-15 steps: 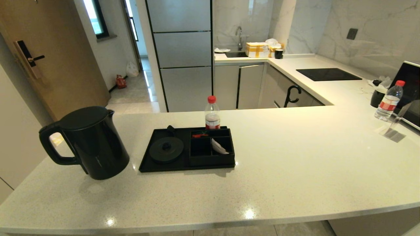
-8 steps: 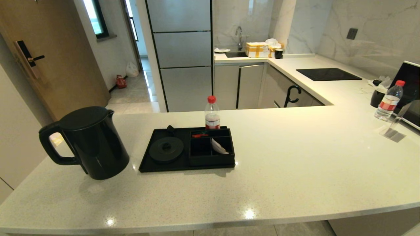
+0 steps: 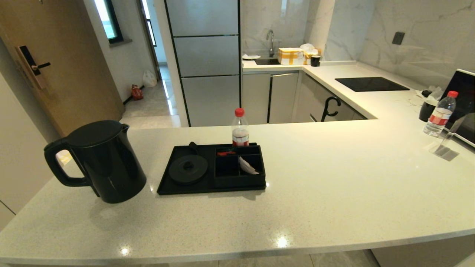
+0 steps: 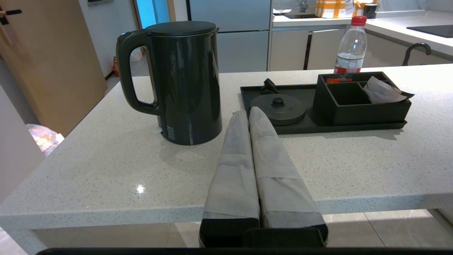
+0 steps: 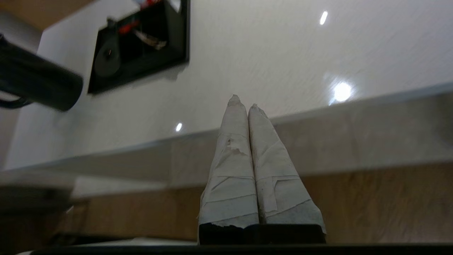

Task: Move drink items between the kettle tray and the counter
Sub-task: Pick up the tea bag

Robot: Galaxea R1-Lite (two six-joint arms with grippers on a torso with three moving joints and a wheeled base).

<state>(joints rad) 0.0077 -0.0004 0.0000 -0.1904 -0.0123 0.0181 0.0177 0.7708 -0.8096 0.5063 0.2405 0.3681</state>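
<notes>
1. Head view: the kettle [image 3: 97,160] is standing on the counter [image 3: 334,193] at left-centre, off the kettle tray [image 3: 174,187]; neither arm is showing there.
2. The sachet [image 3: 247,165] is lying in the tray's right compartment, so nothing looks moved yet.
3. The left gripper [image 4: 249,112] and right gripper [image 5: 244,101] are both sitting pressed together, empty.

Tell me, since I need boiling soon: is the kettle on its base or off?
Off. The kettle stands upright on the counter, left of the tray, whose base disc is bare.
</notes>
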